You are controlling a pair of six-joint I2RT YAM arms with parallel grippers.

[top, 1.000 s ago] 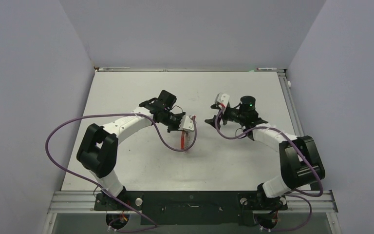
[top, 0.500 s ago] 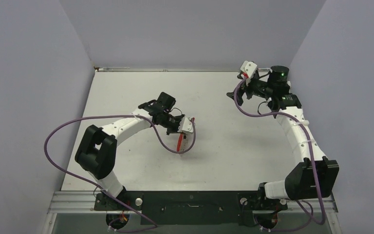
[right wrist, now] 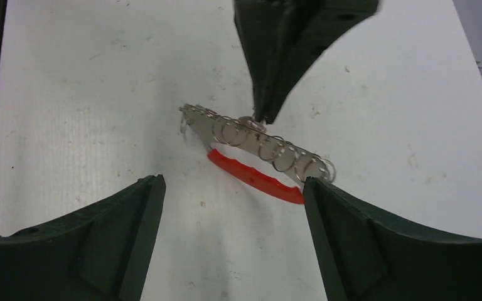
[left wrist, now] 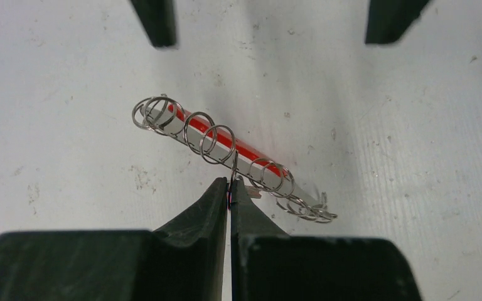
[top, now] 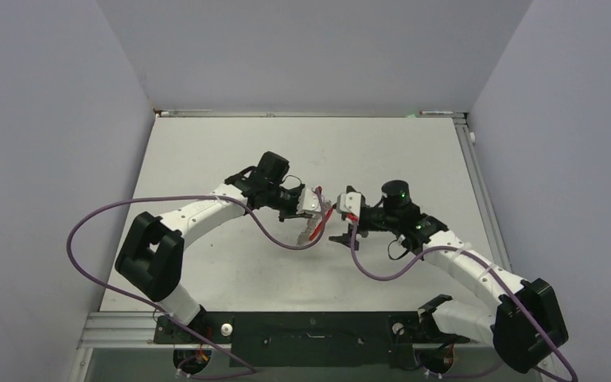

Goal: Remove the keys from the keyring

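Observation:
My left gripper [left wrist: 230, 185] is shut on one thin wire ring of the keyring [left wrist: 233, 164] and holds it above the table. A flat silver-grey piece [left wrist: 223, 150] threaded with several wire rings hangs from it along the red curved piece [left wrist: 251, 152]. I cannot tell separate keys apart. My right gripper [right wrist: 232, 182] is open and faces the left one. Its fingers sit either side of the red piece [right wrist: 254, 177], just short of the silver piece [right wrist: 238, 138]. In the top view the grippers [top: 312, 208] [top: 340, 219] meet at mid-table.
Purple cables [top: 286, 239] loop from both arms near the grippers. The white table [top: 207, 151] is walled at the back and sides. The black base rail [top: 310, 326] runs along the near edge.
My right arm has swung from the back right corner to mid-table and now faces the left gripper with open jaws. The left gripper has shifted slightly right, still holding the keyring.

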